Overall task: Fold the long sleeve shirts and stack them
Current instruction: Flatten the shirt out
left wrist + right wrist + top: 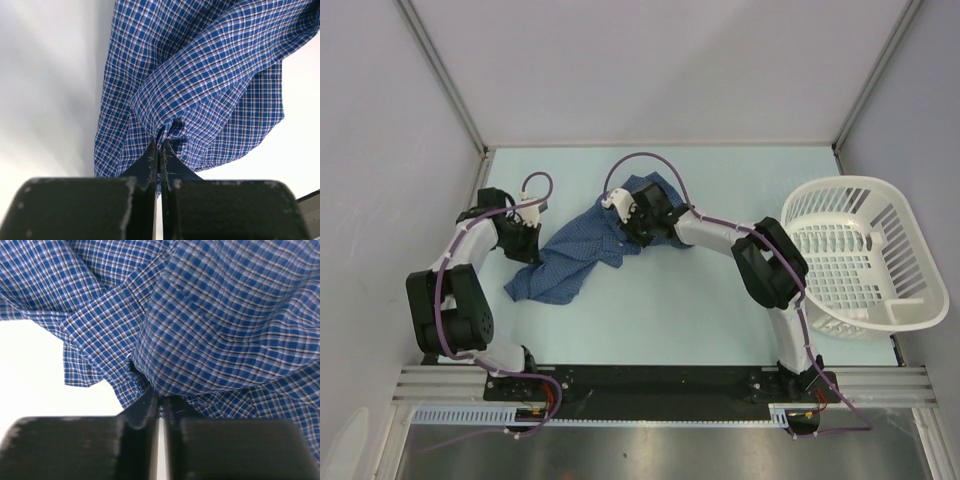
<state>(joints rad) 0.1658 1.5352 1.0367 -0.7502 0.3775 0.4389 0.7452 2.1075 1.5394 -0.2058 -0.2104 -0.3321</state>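
One blue checked long sleeve shirt (575,255) lies crumpled between my two arms on the pale table. My left gripper (528,247) is at its left edge and is shut on a bunched fold of the shirt (200,75), pinched between the closed jaws of the gripper (159,146). My right gripper (632,232) is at the shirt's upper right and is shut on another fold of it (215,330), the cloth caught at the fingertips of the gripper (160,401). Collar and buttons are hidden in the folds.
A white slatted laundry basket (910,300) stands at the table's right edge, beside my right arm's elbow (770,265). The back wall rail (660,146) runs behind the shirt. The black base rail (660,380) is along the near edge.
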